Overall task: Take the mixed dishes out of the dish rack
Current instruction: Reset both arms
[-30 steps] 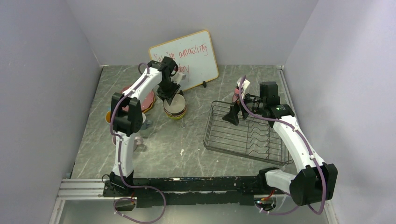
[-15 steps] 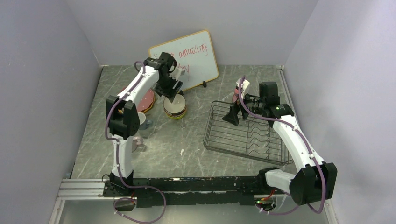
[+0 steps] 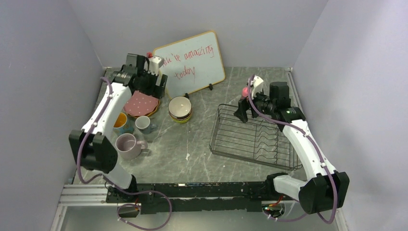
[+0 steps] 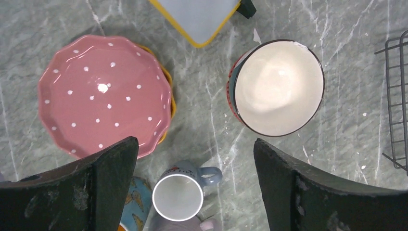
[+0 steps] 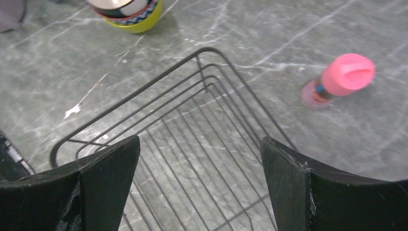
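The dish rack (image 3: 252,139) (image 5: 192,125), a dark wire basket, stands on the right with nothing in it. The dishes sit on the table to its left: a pink dotted plate (image 3: 142,103) (image 4: 103,94) on an orange plate (image 4: 168,96), a stack of bowls (image 3: 180,109) (image 4: 276,86) (image 5: 130,12), a small grey cup (image 3: 143,123) (image 4: 178,196), a blue cup (image 3: 120,123) (image 4: 132,207) and a lilac mug (image 3: 127,146). My left gripper (image 3: 153,85) (image 4: 195,144) hangs open high above the plates and cups. Over the rack's far left corner my right gripper (image 3: 239,113) (image 5: 199,144) is open and holds nothing.
A whiteboard (image 3: 190,62) (image 4: 197,14) with red writing leans at the back, just behind the bowls. A small pink bottle (image 3: 246,90) (image 5: 339,77) stands beyond the rack's far edge. Grey walls close in on the left, back and right.
My left gripper let go of the top bowl on the stack, opened wide, and rose back and to the left over the plates. The right arm shifted only slightly.
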Tool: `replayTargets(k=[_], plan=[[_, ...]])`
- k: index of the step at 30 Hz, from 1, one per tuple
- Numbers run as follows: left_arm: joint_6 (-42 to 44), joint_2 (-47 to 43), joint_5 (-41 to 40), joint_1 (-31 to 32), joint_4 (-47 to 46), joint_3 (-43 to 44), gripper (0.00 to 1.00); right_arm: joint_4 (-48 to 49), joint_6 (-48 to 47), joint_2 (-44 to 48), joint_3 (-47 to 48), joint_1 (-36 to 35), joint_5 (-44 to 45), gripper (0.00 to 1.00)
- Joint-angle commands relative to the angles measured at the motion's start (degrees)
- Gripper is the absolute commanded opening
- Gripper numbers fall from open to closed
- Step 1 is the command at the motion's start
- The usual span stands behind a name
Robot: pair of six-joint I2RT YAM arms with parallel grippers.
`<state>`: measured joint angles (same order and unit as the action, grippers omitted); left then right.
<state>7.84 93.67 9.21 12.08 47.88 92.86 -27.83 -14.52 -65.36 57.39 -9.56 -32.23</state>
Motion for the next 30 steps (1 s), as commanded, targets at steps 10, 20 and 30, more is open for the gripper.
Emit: replayTargets(k=[10,20,30], plan=[[-9.4,-19.2,9.2,-10.1,-22.5,-19.0,0.94,4.1,7.9,0.3,9.9,0.2,19.2,0.99],[-16.8,-31.3,6.0,-14.9,-30.9,-29.1,0.94,18.8,6.5,13.2,-3.1,0.3,22.8,0.99],[-12.4,-39.3,10.9,-16.1,-26.9,-28.4,0.94,16.2,6.2,16.3,-2.7,0.7,22.8,0.99]])
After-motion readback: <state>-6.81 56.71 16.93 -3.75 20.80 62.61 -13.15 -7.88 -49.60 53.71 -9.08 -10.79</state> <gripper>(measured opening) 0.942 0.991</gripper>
